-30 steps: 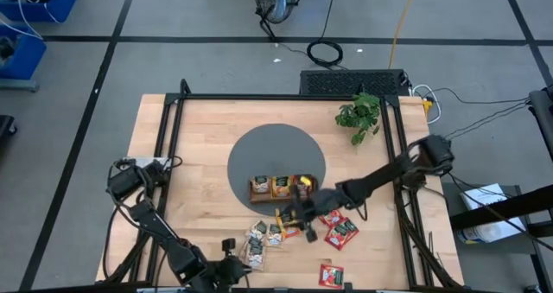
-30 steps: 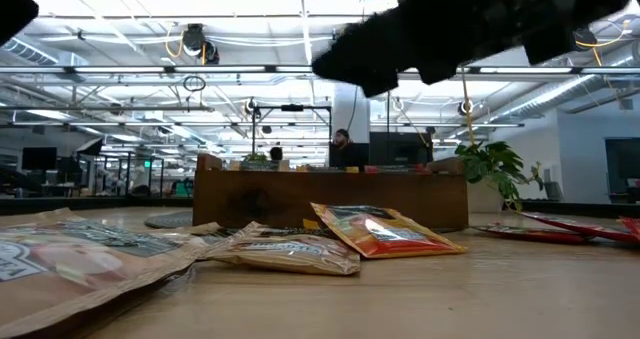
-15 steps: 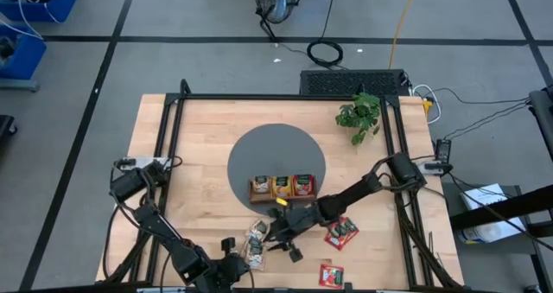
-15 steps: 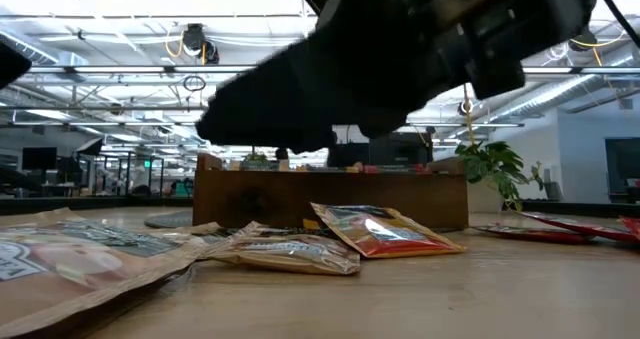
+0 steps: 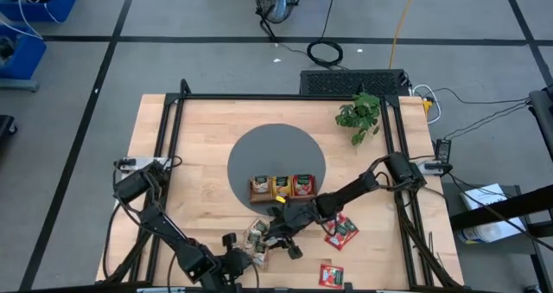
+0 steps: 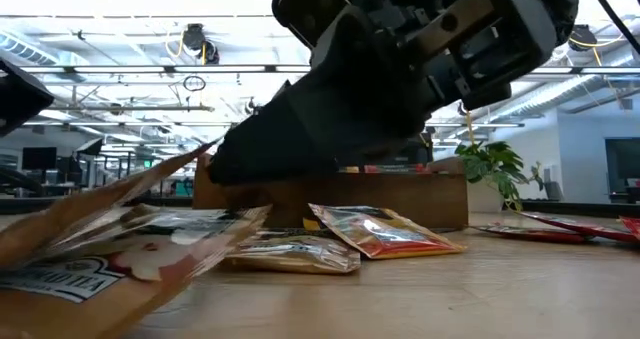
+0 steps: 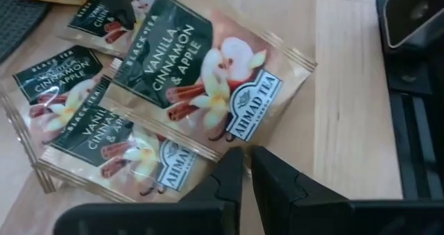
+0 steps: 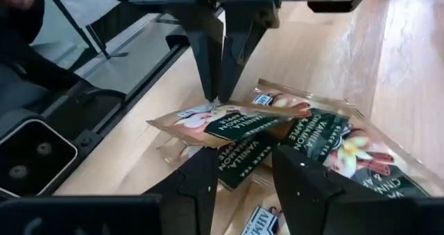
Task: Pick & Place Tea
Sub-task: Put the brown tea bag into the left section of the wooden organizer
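Several beige tea packets [image 5: 257, 238] lie overlapping near the table's front edge, in front of the wooden tray [image 5: 251, 190], whose compartments hold packets. My left gripper [image 7: 246, 162] is shut against the topmost beige packet [image 7: 208, 75], which stands tilted in the low view [image 6: 110, 249]. My right gripper [image 8: 243, 172] hangs open just over the same pile [image 5: 270, 235], one finger on either side of a packet; I cannot tell if it touches. Red packets [image 5: 342, 232] lie to the right. My left gripper presses on the top beige packet's near edge with its two shut fingers, nothing between them. The fingers [image 8: 210, 62] slant down at it from the table's near side. That edge [image 8: 218, 107] is pressed down, and the other side of the packet is tilted up.
A grey round mat [image 5: 276, 146] lies under the tray's far side. A potted plant [image 5: 359, 113] stands at the far right. Another red packet [image 5: 331, 276] lies at the front edge. A yellow-red packet [image 6: 385, 231] lies in front of the tray's wall [image 6: 440, 201].
My right gripper has swung from beside the tray toward the table's near left and down, stopping over the beige pile. The top beige packet, flat before, now stands tilted, its near edge pressed down by my shut left gripper.
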